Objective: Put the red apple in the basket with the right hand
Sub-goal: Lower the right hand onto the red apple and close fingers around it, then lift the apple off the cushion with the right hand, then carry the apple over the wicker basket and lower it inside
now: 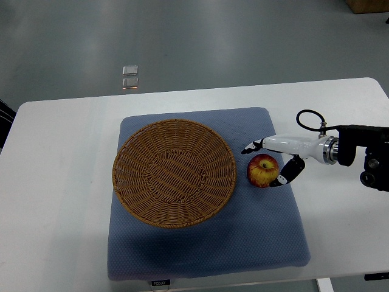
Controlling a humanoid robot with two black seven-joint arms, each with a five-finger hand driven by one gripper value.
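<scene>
Apple (262, 171) between spread fingers (284, 175) of right robot hand (267, 164), just beside basket (174, 172).

Basket: the round tan wicker basket (174, 172) is woven from thin cane-like strands, ribbed and rough, with a dull sheen.
Mat: the blue-grey square cloth mat (206, 246) has a fine dimpled weave and looks matt and soft.
Apple: the red-and-yellow apple (262, 171) has a smooth, waxy, faintly glossy skin.
Hand: the right hand (275, 157) has a glossy white hard-plastic shell with black, duller fingertips; at the wrist sits a bright metal ring beside matt black housing.
Tabletop: the white tabletop (61, 182) is smooth, flat and nearly matt.
Floor: the grey floor (182, 42) is smooth with a soft sheen.
</scene>
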